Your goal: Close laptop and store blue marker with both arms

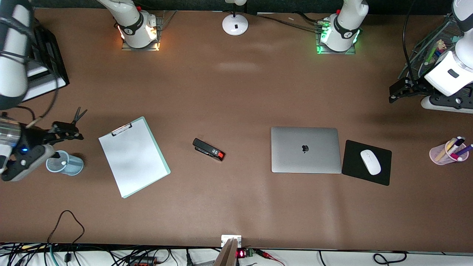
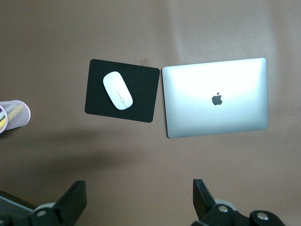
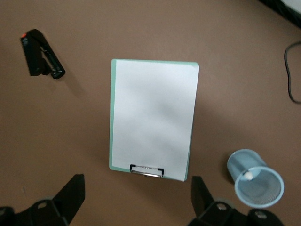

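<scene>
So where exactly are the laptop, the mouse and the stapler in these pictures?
laptop point(image 1: 306, 149): front view, on the shut lid at the apple logo.
mouse point(image 1: 370, 162): front view, middle of its white shell, on the black pad.
stapler point(image 1: 208, 149): front view, middle of its black body.

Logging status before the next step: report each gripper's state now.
Left gripper: open, holding nothing, up over the table near the laptop.
Right gripper: open, holding nothing, over the clipboard.
</scene>
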`<act>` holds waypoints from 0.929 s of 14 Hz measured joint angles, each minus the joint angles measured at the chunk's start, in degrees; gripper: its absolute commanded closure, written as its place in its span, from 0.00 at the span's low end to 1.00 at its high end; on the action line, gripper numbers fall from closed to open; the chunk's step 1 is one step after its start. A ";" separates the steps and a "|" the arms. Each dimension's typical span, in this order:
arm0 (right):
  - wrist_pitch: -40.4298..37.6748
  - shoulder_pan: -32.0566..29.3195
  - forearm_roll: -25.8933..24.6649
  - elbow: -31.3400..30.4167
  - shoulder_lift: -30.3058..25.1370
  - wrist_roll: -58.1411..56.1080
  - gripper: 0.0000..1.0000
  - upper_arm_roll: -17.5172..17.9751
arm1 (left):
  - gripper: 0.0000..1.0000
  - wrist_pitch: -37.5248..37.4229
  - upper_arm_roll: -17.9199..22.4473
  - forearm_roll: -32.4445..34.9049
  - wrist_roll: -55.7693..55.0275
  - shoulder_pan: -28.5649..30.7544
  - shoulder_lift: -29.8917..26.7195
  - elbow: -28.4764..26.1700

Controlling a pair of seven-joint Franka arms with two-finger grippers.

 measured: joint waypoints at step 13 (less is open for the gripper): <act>13.99 0.38 -7.18 -21.85 -13.09 26.90 0.00 -1.03 | 0.00 0.05 0.01 0.00 0.00 0.10 0.01 0.05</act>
